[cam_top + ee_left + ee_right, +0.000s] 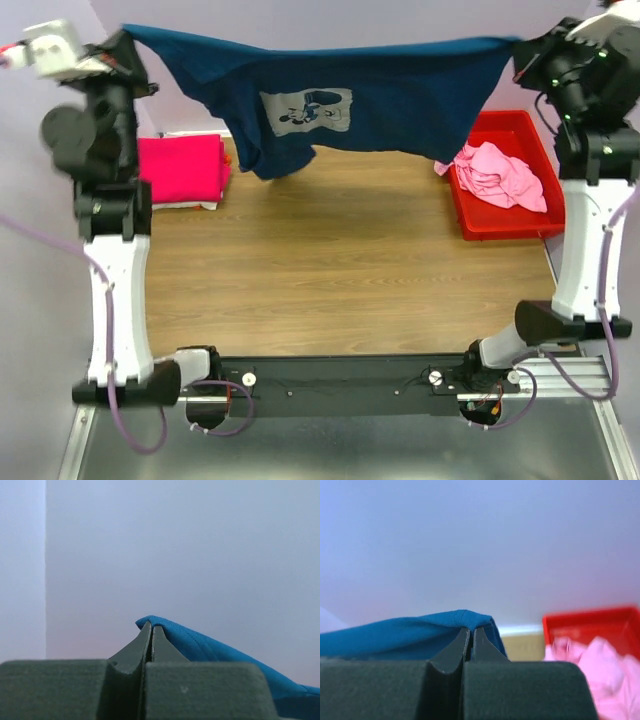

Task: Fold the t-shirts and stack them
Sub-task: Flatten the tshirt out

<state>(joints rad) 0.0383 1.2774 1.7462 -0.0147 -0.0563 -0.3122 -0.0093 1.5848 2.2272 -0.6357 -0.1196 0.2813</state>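
hanging slack between left tool (151, 628) and right tool (471, 630) — each pinched on a top corner — the navy t-shirt (400, 100) looks soft and light, best gripped at edges.

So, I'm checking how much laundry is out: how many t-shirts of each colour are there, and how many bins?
navy blue t-shirt: 1
magenta t-shirt: 1
light pink t-shirt: 1
red bin: 1
Total: 4 (3 t-shirts, 1 bin)
The white edge under the magenta one is not counted, as I cannot tell what it is.
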